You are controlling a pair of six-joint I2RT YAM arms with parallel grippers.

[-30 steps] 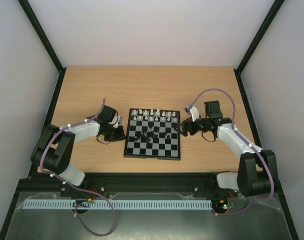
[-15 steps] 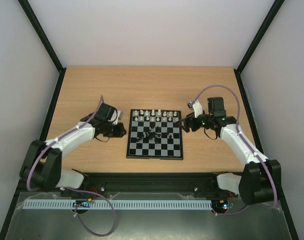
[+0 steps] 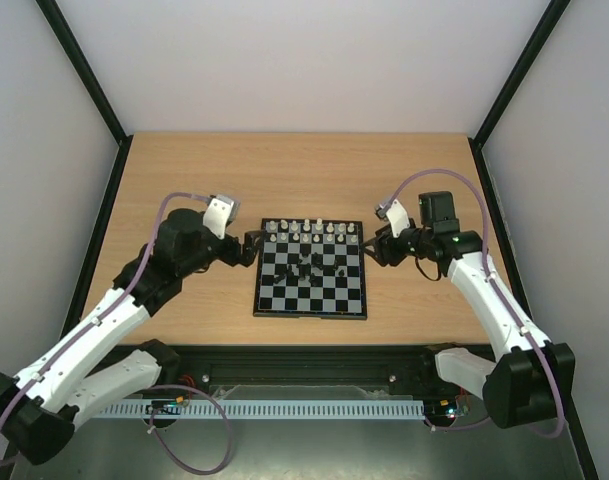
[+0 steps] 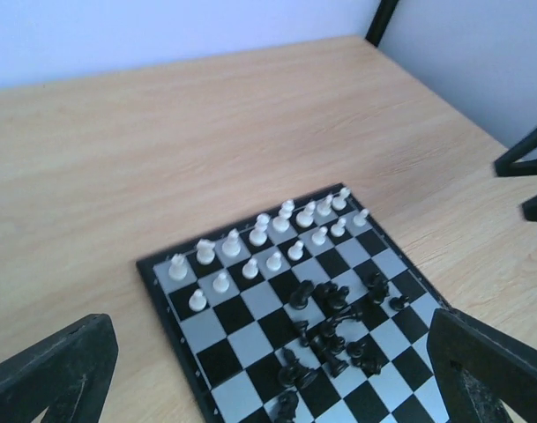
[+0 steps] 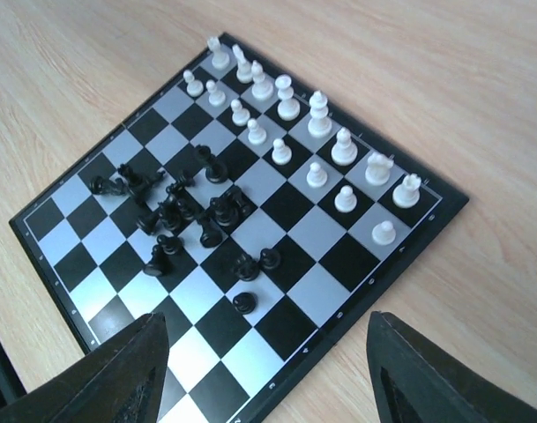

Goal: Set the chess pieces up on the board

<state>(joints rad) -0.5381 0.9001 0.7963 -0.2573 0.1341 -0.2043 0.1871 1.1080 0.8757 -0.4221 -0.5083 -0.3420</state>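
The board was set at the middle of the desk; white chess pieces were ranked along its far edge, black chess pieces heaped centrally. It was flanked by the left claw and right claw, both spread, nothing gripped. Purple cables were looped behind each.
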